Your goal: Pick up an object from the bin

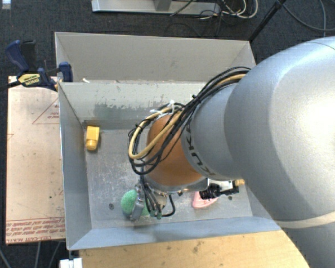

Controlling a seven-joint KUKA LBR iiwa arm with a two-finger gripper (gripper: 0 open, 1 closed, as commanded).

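Observation:
My gripper (140,208) reaches down near the bin's front wall, left of the middle. A round green thing (128,201) lies right against its left side, partly hidden by it; whether the thing is between the fingers I cannot tell. A pink flat thing (201,201) with a black and white part beside it lies to the right, near the front wall. A yellow block (92,137) rests far off at the back left of the bin floor.
The arm with its orange cover and looped cables hangs over the middle and right of the bin and hides the floor beneath it. Bare floor shows on the left between the yellow block and the green thing.

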